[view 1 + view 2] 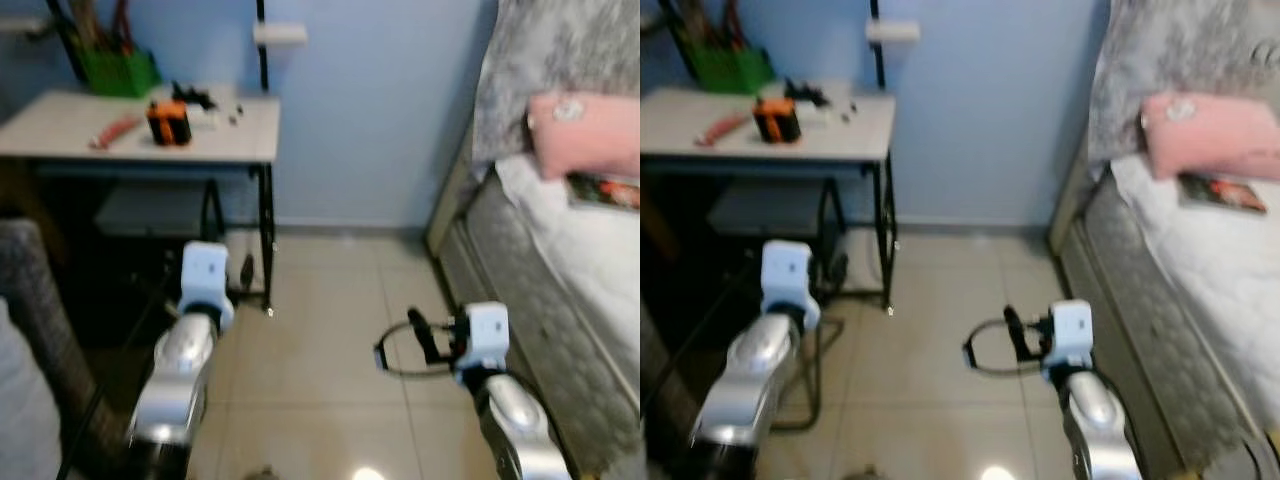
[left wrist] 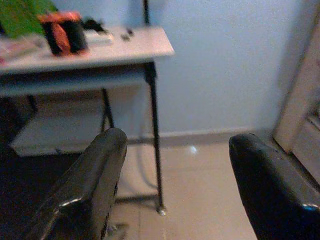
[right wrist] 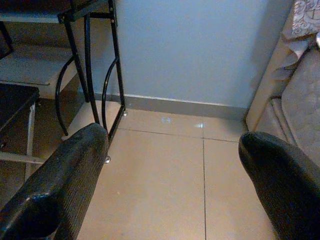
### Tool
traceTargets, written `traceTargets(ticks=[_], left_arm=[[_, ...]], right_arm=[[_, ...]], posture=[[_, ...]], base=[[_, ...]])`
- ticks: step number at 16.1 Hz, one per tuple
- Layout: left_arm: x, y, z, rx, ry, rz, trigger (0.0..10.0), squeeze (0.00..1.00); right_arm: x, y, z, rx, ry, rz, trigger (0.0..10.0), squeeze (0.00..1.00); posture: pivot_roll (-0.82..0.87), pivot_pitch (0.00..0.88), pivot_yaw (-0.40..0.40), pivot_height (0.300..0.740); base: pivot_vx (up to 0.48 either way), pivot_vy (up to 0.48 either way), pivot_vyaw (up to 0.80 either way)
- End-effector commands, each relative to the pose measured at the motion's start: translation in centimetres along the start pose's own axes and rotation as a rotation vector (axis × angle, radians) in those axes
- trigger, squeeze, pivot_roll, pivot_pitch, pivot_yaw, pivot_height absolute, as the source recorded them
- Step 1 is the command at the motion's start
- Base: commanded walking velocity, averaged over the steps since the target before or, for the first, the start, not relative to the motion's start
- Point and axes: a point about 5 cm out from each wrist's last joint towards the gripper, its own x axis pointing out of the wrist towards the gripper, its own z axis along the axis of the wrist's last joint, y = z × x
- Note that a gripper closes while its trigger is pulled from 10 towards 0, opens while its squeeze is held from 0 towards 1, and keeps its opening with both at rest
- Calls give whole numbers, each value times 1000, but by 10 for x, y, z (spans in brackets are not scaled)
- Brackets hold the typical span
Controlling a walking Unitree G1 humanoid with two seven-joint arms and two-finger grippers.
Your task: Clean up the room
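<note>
Both jaws, left (image 2: 175, 190) and right (image 3: 172, 185), gape empty; desk (image 1: 140, 125) clutter blurred.

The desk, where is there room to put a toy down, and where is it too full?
The desk is bare along its near left part and at its right front corner, right of the orange-and-black thing. The back is crowded: green holder, small dark bits, a reddish thing mid-left. The tiled floor between desk and bed is free too.
</note>
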Motion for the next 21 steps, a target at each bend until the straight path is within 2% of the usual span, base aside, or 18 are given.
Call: traceTargets(ticks=[1,6,9,10,11,12,13,14,15,16,21], left_arm=[[5,-6,2,-13,3,-11,10000,0],[8,9,-6,6,39,4,10000,0],[12,5,-5,30,17,-31,10000,0],[12,7,-7,25,25,-40,10000,0],[6,5,-12,9,41,-46,10000,0],[-22,-11,-28,3,82,-138,10000,0],[-36,-17,-31,-6,68,-168,10000,0],[-30,-6,-25,-8,34,-113,10000,0],[-27,-8,-18,-35,17,-119,10000,0],[-31,-17,-11,-18,-6,-157,10000,0],[-35,-18,-12,-31,22,-129,10000,0]], right_arm=[[5,-6,6,-5,-16,-24,10000,35],[7,0,7,13,-37,-34,10000,24],[6,1,5,26,-42,-48,10000,24],[3,6,5,15,-50,-33,10000,24],[-2,6,4,0,-49,-23,10000,24],[-21,4,1,-48,-43,10,10000,20],[-38,-5,-7,-77,-13,12,10000,24],[-50,-18,-11,-58,4,-32,10000,24],[-56,-25,-12,-56,11,-55,10000,20],[-60,-26,-12,-65,18,-52,10000,16],[-66,-29,-14,-74,43,-45,10000,27]], posture=[[68,0,-29,740],[64,0,-9,740],[60,0,1,740],[59,0,0,740],[57,0,1,740],[47,0,9,740],[42,0,6,740],[42,0,-2,740],[33,0,-4,740],[31,0,-12,740],[31,0,-18,740]], base=[[454,0,0],[455,0,0],[458,0,0],[461,0,0],[469,0,0],[469,0,0],[469,0,0],[0,0,0],[0,0,0],[0,0,0],[0,0,0]])
